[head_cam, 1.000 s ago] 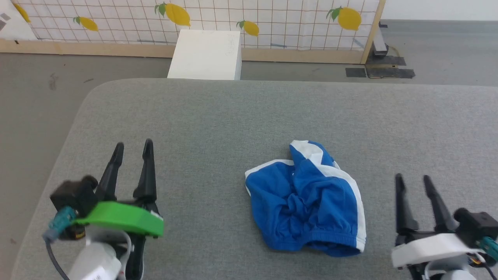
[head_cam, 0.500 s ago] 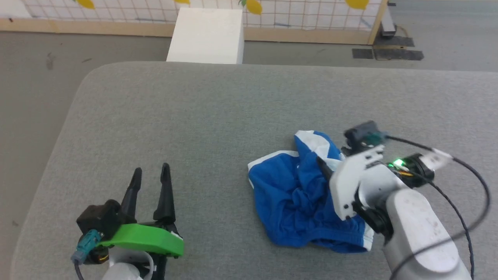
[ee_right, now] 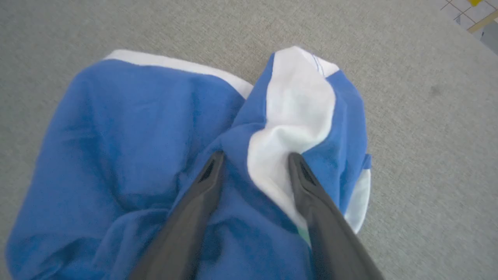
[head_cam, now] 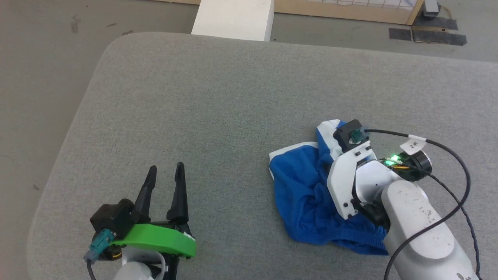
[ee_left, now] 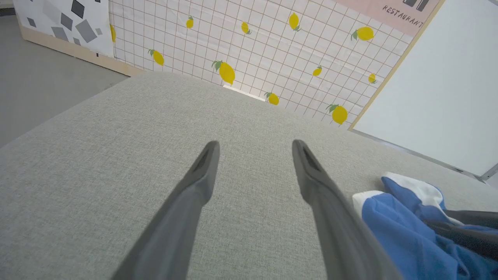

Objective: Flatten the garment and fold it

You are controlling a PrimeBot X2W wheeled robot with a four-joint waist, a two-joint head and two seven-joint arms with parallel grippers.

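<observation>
One pair of blue shorts (head_cam: 299,186) lay crumpled.
Jaws stood apart on both: left gripper (head_cam: 166,166) empty, right gripper (ee_right: 255,154) astride one fold.

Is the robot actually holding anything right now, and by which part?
Nothing is held yet, it seems. The right gripper stands with fingers apart, astride a raised blue-and-white fold of the shorts. The left gripper is open over the grey surface.

Wide tabletop (head_cam: 186,101) lies open left of garment (head_cam: 299,194).

Grey fabric table (head_cam: 194,97); white box (head_cam: 233,17) behind it
</observation>
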